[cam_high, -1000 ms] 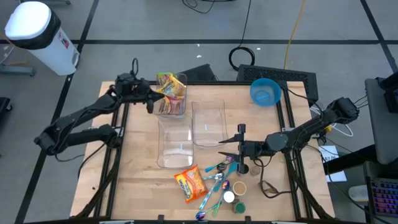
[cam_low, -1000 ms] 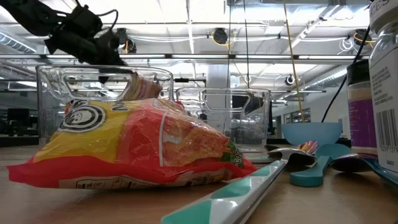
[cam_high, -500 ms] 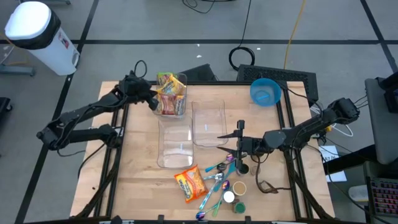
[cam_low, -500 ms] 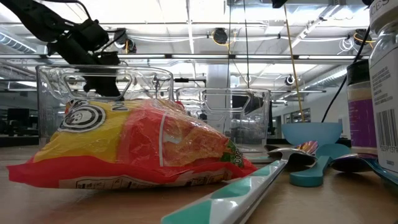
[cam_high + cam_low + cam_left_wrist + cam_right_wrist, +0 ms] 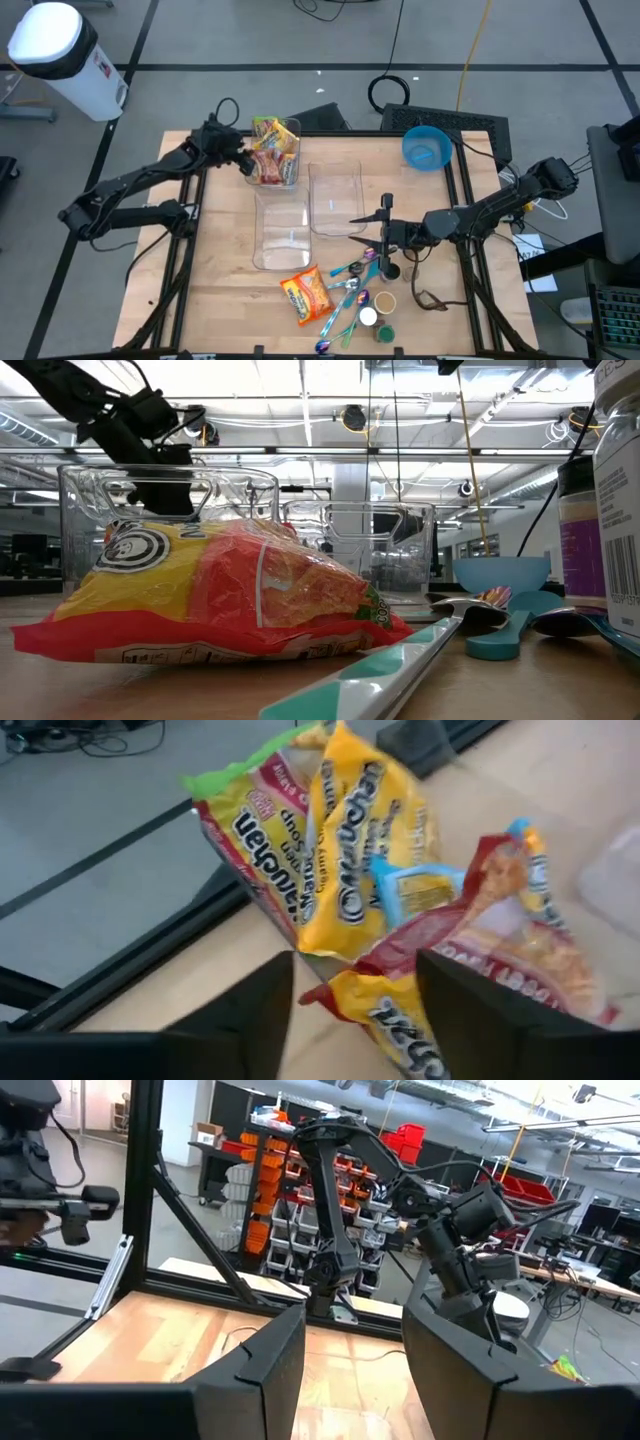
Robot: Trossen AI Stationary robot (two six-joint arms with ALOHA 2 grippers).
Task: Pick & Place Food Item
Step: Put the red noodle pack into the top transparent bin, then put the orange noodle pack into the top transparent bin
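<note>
Several yellow-and-red noodle packets [image 5: 272,150] stand and lie in a clear bin [image 5: 290,180] at the table's far left. My left gripper [image 5: 245,163] is at that bin's left wall, tipped down toward the packets [image 5: 360,890]. Its fingers are open and nothing is between them. Another noodle packet [image 5: 307,293] lies flat on the table near the front edge and fills the low view [image 5: 220,595]. My right gripper [image 5: 365,237] hangs open and level above the table's middle right, holding nothing.
Two more clear bins [image 5: 281,228] [image 5: 335,197] stand mid-table. Coloured spoons [image 5: 350,280] and small jars and lids [image 5: 380,315] lie by the near packet. A blue bowl [image 5: 427,147] sits at the far right. A black frame runs along the table's sides.
My left gripper has sunk a little at the far-left bin and tipped down over it. In the low view, the packet end that stuck up at its fingers a second ago no longer shows there. My right arm has kept still.
</note>
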